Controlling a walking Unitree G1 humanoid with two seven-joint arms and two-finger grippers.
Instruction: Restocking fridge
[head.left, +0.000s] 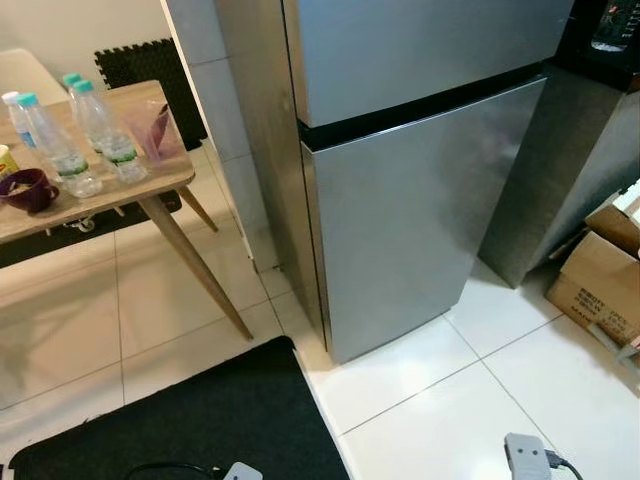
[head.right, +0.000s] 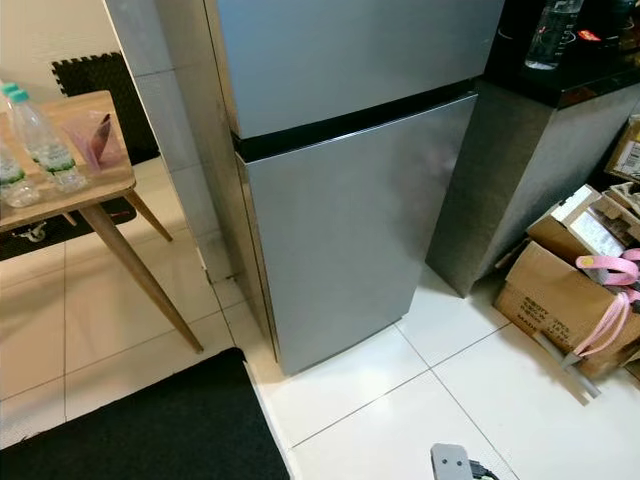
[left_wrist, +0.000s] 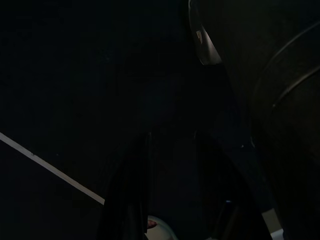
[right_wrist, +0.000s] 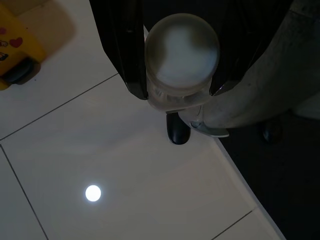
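The right gripper (right_wrist: 172, 95) is showing two long, glossy black fingers (right_wrist: 125, 50). A grey boxy wrist housing (head.left: 527, 457) is trailing a thin black cable (head.left: 565, 466).

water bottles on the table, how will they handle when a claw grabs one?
The water bottles look tall and narrow, so probably tippy if nudged high. Clear thin plastic likely flexes under a squeeze and may be slick. They seem full, so fairly heavy for their size. They stand packed together on the wooden table, so neighbours could topple.

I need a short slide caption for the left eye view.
Closed silver fridge beside a wooden table holding water bottles.
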